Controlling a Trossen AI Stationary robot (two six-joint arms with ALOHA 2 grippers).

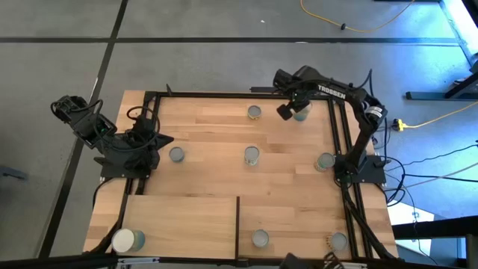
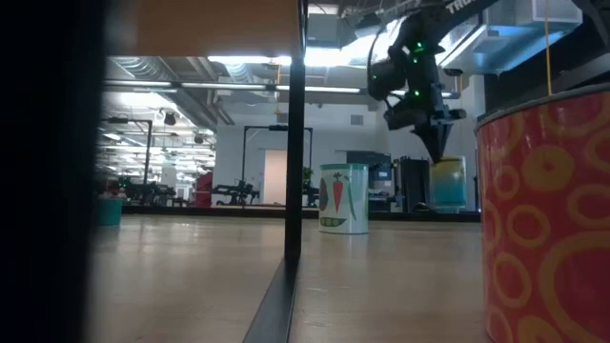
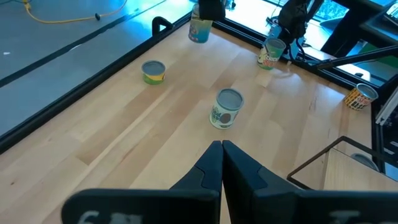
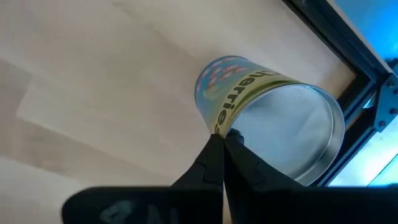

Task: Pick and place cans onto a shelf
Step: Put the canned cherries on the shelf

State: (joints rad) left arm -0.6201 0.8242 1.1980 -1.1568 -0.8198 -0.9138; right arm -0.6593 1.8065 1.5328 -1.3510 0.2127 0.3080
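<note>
Nearest the low camera stands a red can with orange rings (image 2: 548,219), at the tabletop's near edge beside the shelf (image 1: 179,220), a pale board edged by a thin black upright (image 2: 294,133). A whitish-topped can (image 1: 128,240) rests at the shelf's near left corner; a grey-topped can (image 1: 260,238) stands just right of the upright. Beyond the shelf, mid-tabletop (image 1: 216,134), stands a white vegetable-print can (image 2: 343,198). The left gripper (image 3: 222,163) hovers beyond the shelf's left side, fingers pressed together, holding nothing. Farthest from the shelf, at the tabletop's far right corner, the right gripper (image 4: 224,149) is closed on the rim of a blue-and-green can (image 4: 261,118); that can is lifted off the table.
</note>
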